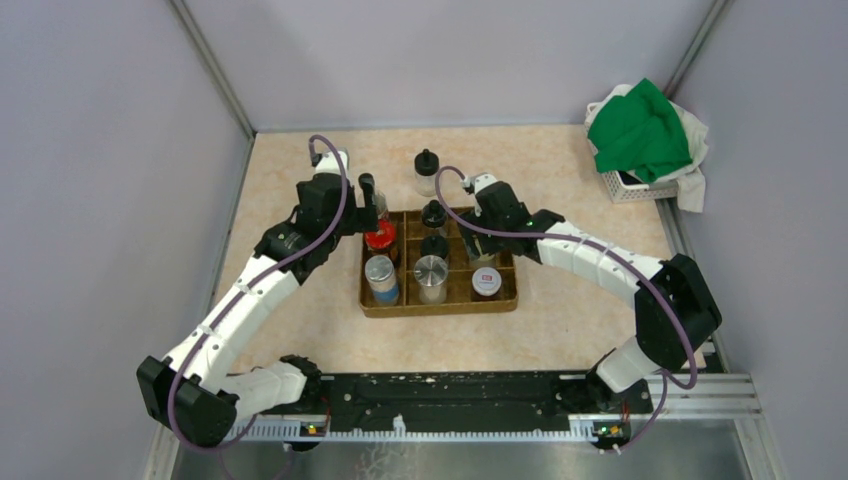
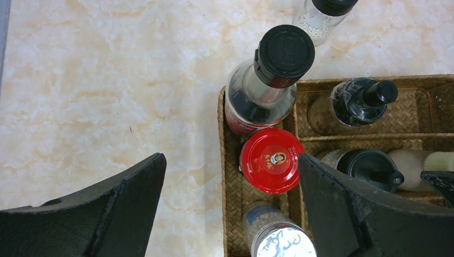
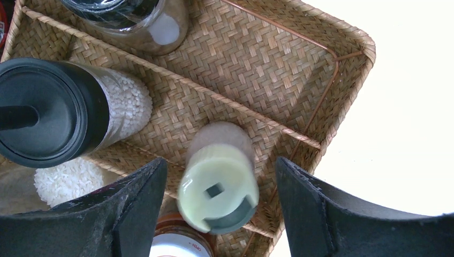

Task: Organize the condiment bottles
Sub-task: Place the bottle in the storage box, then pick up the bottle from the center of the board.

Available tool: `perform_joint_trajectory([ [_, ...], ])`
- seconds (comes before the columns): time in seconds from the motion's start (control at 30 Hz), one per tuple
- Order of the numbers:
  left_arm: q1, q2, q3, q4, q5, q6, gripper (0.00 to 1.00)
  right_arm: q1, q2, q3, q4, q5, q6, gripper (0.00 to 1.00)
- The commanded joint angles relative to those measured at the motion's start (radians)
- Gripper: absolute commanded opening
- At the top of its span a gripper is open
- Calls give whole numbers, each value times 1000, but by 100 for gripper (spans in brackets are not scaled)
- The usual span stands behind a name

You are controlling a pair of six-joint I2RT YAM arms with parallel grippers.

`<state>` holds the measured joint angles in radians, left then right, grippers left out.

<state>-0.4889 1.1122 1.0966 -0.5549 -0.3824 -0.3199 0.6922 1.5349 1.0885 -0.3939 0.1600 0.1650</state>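
**Asker:** Where is the bottle you're working on?

**Me:** The small shaker with a pale yellow-green lid [image 3: 217,187] stands in a compartment against the right wall of the brown woven divided tray [image 3: 278,59]. The compartment beyond it is bare except for a black-capped bottle at its left end. The one nearer me holds a jar with a white and orange lid [image 3: 174,243].

**Asker:** And your grip on it?

**Me:** My right gripper [image 3: 220,165] straddles the shaker with its jaws released, and I see a gap between each finger and the glass. I judge this step to be the let-go and retreat.

**Asker:** How do you do that well?

**Me:** I should lift straight up and keep the fingers parted evenly, so neither pad drags the lid sideways. The black-lidded jar of white grains [image 3: 48,112] sits just beside my left finger, in the same compartment. Any swing that way risks a knock. I can't tell from this angle whether the shaker is fully upright, so I'd rise slowly.

**Asker:** And the other arm?

**Me:** My left gripper [image 2: 230,158] hangs wide open over the tray's left column, above the red-lidded jar [image 2: 270,159] and near the tall black-capped bottle [image 2: 267,80]. A clear jar with a black cap [image 2: 321,13] waits on the tabletop [image 2: 107,80] beyond the tray, and I think it comes next.
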Motion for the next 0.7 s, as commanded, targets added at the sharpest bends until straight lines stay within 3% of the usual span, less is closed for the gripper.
perform_joint_trajectory([
  [0.0, 0, -8, 22, 11, -1, -3, 99, 4, -37, 72, -4, 9, -9, 73],
  [0.37, 2, 29, -13, 43, -54, -34, 99, -16, 11, 297, -80, -11, -70, 72],
  [0.67, 2, -24, -39, -70, -111, -93, 99, -162, 249, 585, -180, -125, -116, 67],
])
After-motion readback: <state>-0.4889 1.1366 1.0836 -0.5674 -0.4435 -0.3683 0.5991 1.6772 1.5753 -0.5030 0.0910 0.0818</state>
